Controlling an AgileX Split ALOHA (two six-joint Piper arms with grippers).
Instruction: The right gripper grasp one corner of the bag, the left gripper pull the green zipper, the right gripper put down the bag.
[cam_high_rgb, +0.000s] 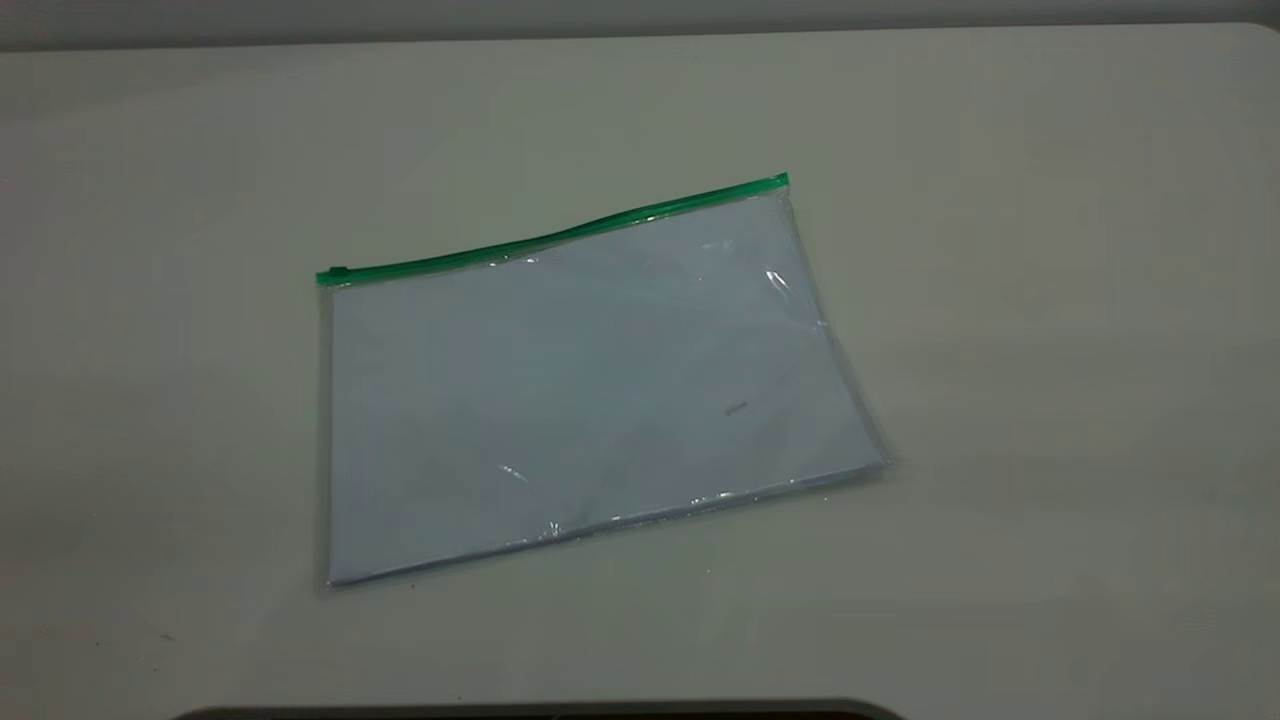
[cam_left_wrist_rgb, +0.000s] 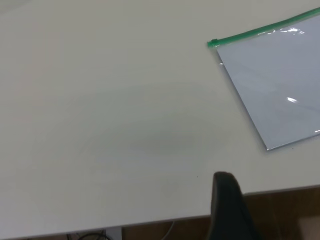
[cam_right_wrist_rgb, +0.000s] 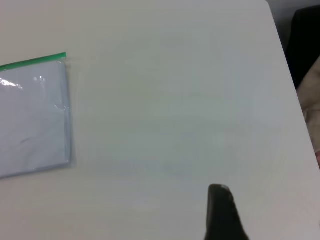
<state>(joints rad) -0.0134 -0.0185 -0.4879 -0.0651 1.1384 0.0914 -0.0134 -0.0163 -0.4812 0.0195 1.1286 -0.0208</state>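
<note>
The bag (cam_high_rgb: 590, 390) lies flat on the table, clear plastic with pale sheets inside. The green zipper (cam_high_rgb: 560, 235) runs along its far edge, with the small slider tab (cam_high_rgb: 337, 272) at the left end. Neither gripper shows in the exterior view. In the left wrist view, the bag (cam_left_wrist_rgb: 280, 80) and the slider tab (cam_left_wrist_rgb: 213, 43) lie far from my left gripper (cam_left_wrist_rgb: 227, 200), which sits over the table's edge. In the right wrist view, the bag's corner (cam_right_wrist_rgb: 35, 115) lies far from my right gripper (cam_right_wrist_rgb: 222, 210). Both grippers are clear of the bag and hold nothing.
The pale table (cam_high_rgb: 1050, 300) spreads wide around the bag on all sides. Its front edge shows in the left wrist view (cam_left_wrist_rgb: 150, 220). Its right edge shows in the right wrist view (cam_right_wrist_rgb: 287, 55), with dark objects beyond it.
</note>
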